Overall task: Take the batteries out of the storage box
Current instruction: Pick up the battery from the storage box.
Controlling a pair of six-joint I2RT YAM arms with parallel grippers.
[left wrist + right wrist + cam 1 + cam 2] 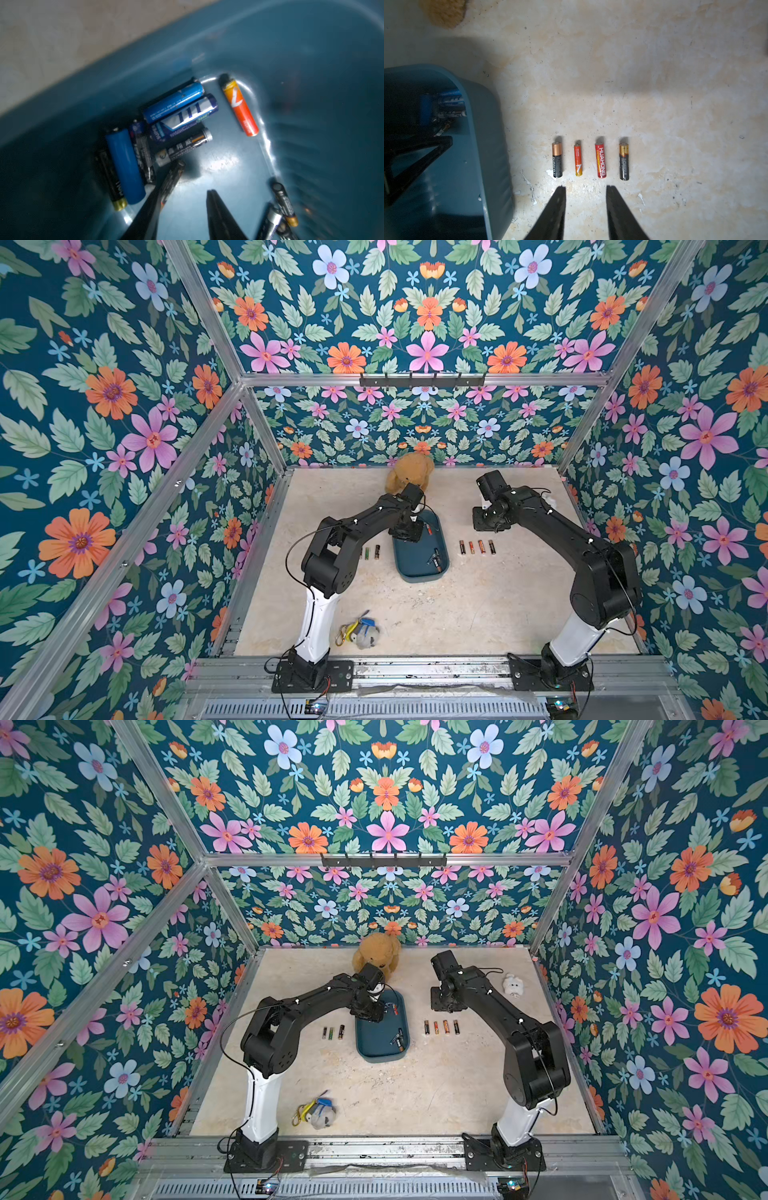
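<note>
The batteries (166, 128) left in the storage box (413, 566) are seen in 2 groups: a heap at its far end, under the left arm, and a near group (434, 561) in the right corner. The box stands mid-tabletop (457, 614), with a row of 3 (368, 553) laid out to its left and a row of 4 (600, 160) to its right.

The left hand (185, 193) is lowered into the box with its jaws partly open. A black cell (173, 178) lies against 1 finger (143, 216) and the other finger (218, 214) stands clear, so nothing is judged clamped yet. The cell is best gripped squarely across its middle and lifted straight up, so that it is not rolled off and its neighbours are not dragged. The right hand (586, 186) is held open and empty by the row of 4.

Only in the left wrist view is the heap shown cell by cell, with an orange cell (240, 108) lying apart. In both top views the finger contact is hidden by the arm. Labels on the row of 4 can be read only in the right wrist view.
</note>
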